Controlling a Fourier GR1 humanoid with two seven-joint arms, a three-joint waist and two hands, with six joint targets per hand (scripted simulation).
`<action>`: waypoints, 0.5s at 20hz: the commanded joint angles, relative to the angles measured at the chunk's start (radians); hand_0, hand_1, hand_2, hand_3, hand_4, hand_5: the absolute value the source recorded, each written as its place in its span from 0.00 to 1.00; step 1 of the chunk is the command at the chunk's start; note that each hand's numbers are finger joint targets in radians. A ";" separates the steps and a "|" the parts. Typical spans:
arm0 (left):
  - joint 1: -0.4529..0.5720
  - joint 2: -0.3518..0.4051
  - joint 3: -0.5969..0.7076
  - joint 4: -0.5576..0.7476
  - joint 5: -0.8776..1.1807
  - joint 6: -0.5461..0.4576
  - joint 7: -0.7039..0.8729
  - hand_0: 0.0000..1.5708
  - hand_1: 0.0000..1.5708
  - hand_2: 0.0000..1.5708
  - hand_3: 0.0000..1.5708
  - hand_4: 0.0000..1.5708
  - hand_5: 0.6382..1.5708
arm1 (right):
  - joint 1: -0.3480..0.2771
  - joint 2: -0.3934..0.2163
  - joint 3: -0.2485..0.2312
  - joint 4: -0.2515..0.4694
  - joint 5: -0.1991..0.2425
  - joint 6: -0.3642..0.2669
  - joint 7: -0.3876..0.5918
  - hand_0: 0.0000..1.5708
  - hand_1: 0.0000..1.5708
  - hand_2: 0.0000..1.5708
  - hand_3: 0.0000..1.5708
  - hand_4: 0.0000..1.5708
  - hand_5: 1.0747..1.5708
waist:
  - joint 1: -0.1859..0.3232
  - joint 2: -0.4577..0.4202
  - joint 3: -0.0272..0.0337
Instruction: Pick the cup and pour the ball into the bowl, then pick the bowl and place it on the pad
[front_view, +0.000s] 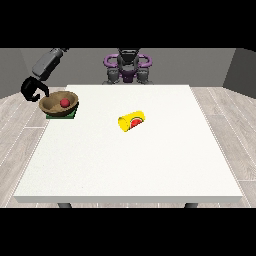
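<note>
From my station I observe the white surface (130, 160) with the robot's torso (127, 67) behind its far edge. The brown bowl (59, 104) sits on the green pad (70, 115) at the far corner on the view's left, slightly tilted, and only the pad's near edge and corner show beneath it. The red ball (64, 102) lies inside the bowl. The yellow cup (131, 121) lies on its side near the middle of the surface, well apart from the bowl, with its mouth turned toward the view's left and a red and green marking visible on it. The hand at the view's left (33, 90) hangs just beside the bowl's outer rim, off the edge of the surface, on a grey forearm (47, 64) that reaches down from the top of the view. Its black fingers are curled inward, and I see nothing held within them; whether they touch the bowl's rim I cannot tell. The hand at the view's right does not show anywhere.
</note>
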 joint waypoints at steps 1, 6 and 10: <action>-0.026 0.036 0.019 0.041 0.022 -0.036 -0.028 0.00 0.00 0.00 0.00 0.41 0.97 | -0.038 -0.048 -0.006 -0.004 0.002 -0.032 0.034 0.00 0.00 0.00 0.00 0.00 0.88 | 0.022 0.043 0.0000; -0.042 -0.073 -0.071 -0.121 0.120 0.020 0.149 0.00 0.00 0.00 0.00 0.63 1.00 | -0.040 -0.097 0.004 0.052 0.017 -0.021 0.128 0.00 0.00 0.00 0.00 0.00 0.80 | 0.018 -0.112 0.0027; 0.044 -0.169 -0.157 -0.078 0.001 0.085 0.132 0.00 0.00 0.00 0.00 0.63 1.00 | -0.080 -0.011 0.050 -0.049 0.018 0.024 0.143 0.00 0.00 0.00 0.00 0.42 0.32 | -0.043 -0.335 -0.0022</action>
